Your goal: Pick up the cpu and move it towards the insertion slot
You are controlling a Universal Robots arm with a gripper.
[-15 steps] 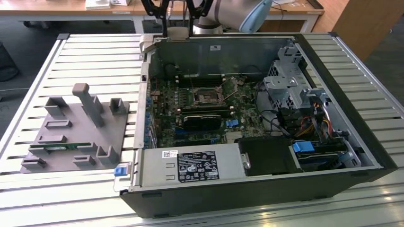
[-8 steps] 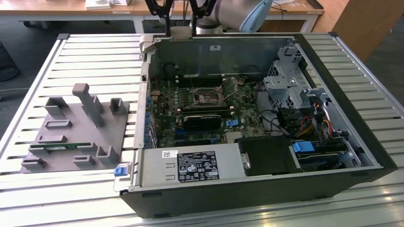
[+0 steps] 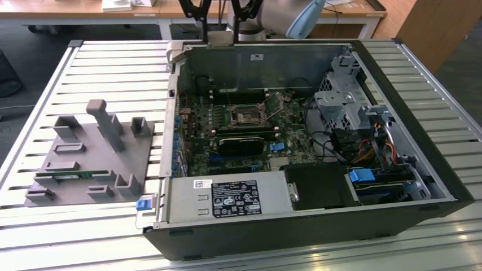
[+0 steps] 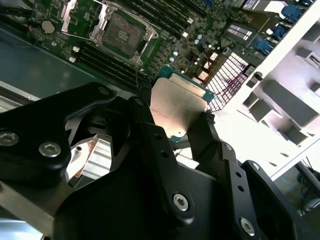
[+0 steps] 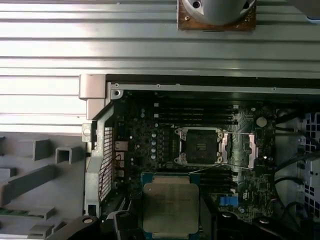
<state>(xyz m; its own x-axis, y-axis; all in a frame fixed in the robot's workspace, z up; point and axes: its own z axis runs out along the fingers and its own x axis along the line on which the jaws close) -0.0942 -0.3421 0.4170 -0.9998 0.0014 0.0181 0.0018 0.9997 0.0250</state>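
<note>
Both wrist views showed the flat square cpu with silvery metal top and green rim [image 4: 181, 107] pinched edge-on between the two black fingers [image 4: 205, 135] of the claw [image 4: 172, 131]; the claw was closed on it. In the first wrist view the cpu [image 5: 170, 208] hung above the green motherboard, just beside the insertion slot, a square socket with shiny metal frame and dark centre [image 5: 198, 146], but clear of it and not touching. The socket's hinged metal lid lay swung open alongside the frame. The second wrist view showed the slot [image 4: 121, 33] from a slant, beyond the chip's far edge.

The exterior view gave the wider layout: the black open-sided computer case [image 3: 421, 195] lay flat on the slatted metal counter [image 3: 113, 62], towards the counter's edge on the exterior view's right. The slot [image 3: 247, 117] sat mid-board inside the case. The black claw [image 3: 222, 14] appeared high over the case's far wall; the chip could be made out there.

Case contents: motherboard, a long black rectangular card [image 3: 242, 144] near the socket, a labelled silver power supply box [image 3: 229, 199] at the near wall, and grey drive cages with bundled cables.

A grey plastic fixture with upright posts and rectangular recesses [image 3: 94, 155] stood on the counter beside the case, holding a thin green memory stick [image 3: 74, 175].
</note>
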